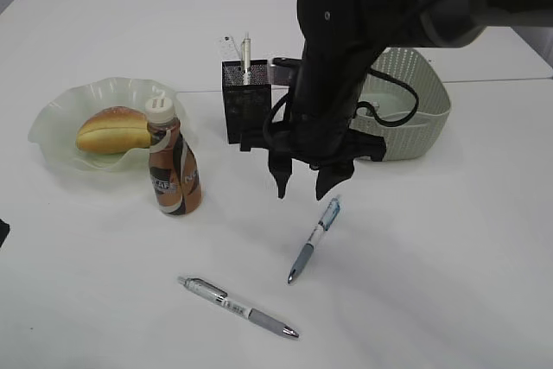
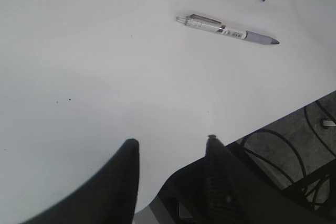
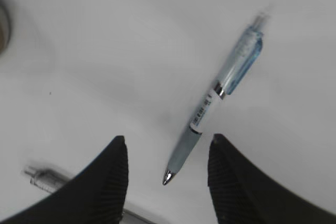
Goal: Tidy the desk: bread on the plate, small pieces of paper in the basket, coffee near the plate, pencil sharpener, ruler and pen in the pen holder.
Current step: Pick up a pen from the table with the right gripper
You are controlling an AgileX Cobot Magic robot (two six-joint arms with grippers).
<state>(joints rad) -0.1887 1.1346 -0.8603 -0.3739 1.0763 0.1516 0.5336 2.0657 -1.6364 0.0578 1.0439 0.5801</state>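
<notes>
My right gripper (image 1: 304, 183) (image 3: 168, 140) hangs open over the desk (image 1: 432, 283), its fingertips well above a blue-and-white pen (image 1: 315, 239) (image 3: 220, 90) without touching it. A grey-and-white pen (image 1: 238, 307) (image 2: 226, 30) lies nearer the front edge. My left gripper (image 2: 172, 142) is open and empty over bare tabletop by that edge. The bread (image 1: 112, 130) lies on the plate (image 1: 52, 118), and the coffee (image 1: 173, 166) stands beside it. The pen holder (image 1: 246, 105) holds the ruler (image 1: 229, 45) and another pen (image 1: 246, 54). The pencil sharpener and paper pieces are out of view.
The basket (image 1: 423, 101) sits at the back right, partly hidden behind my right arm. The desk's front edge shows in the left wrist view, with cables (image 2: 294, 156) on the floor below. A seam (image 1: 501, 81) crosses the tabletop behind the basket.
</notes>
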